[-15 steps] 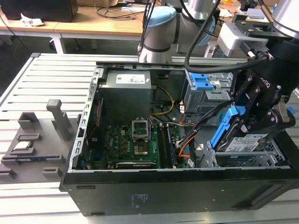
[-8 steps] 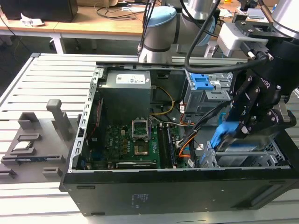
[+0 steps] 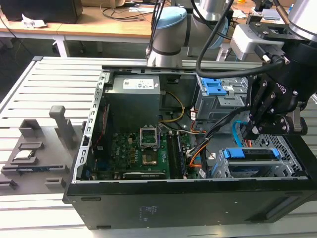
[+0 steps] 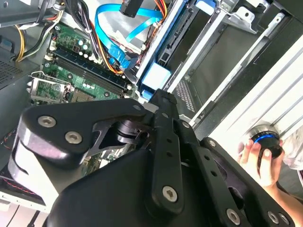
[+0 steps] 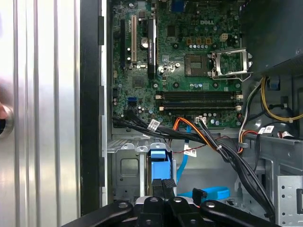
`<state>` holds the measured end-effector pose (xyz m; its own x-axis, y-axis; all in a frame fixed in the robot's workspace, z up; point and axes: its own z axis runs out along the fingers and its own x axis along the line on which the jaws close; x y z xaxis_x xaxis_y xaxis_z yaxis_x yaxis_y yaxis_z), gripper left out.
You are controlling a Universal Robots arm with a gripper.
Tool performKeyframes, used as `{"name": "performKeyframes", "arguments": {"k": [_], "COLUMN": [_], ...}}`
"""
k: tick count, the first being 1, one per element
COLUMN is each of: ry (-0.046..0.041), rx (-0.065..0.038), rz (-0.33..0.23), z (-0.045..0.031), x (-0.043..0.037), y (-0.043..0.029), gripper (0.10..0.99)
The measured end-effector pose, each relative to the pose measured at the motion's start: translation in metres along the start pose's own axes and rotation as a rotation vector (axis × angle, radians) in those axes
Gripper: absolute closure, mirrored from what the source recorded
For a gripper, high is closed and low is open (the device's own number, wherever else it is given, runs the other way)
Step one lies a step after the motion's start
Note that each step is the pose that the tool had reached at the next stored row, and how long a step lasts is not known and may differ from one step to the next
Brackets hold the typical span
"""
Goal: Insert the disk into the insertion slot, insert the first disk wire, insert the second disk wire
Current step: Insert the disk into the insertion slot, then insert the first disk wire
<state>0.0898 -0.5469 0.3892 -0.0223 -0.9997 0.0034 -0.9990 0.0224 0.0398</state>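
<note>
First wrist view: the gripper [image 5: 164, 182], its two black fingers closed together and holding nothing, meets the blue bracket of the disk [image 5: 158, 163]. The disk sits in the metal slot [image 5: 124, 165], its silver body hidden. The light-blue cable [image 5: 210, 193] lies loose beside the slot. The red-orange wires [image 5: 191, 128] run nearby, and black cables hide their ends.

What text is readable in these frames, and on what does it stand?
White label on the grey power supply box: too small to read.
White print on the green motherboard: only a maker's mark, rest too small.
White tags on the black cables: blurred.
</note>
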Motion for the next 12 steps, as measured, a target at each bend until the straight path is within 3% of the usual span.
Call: {"name": "performKeyframes", "arguments": {"k": [9, 10, 12], "ry": [-0.0002, -0.0003, -0.0001], "rx": [0.000, 0.000, -0.001], "rz": [0.000, 0.000, 0.000], "z": [0.0005, 0.0015, 0.0071], "x": [0.0000, -0.0001, -0.0007], "y": [-0.0004, -0.0030, -0.0152], "gripper": [0.980, 0.980, 0.980]}}
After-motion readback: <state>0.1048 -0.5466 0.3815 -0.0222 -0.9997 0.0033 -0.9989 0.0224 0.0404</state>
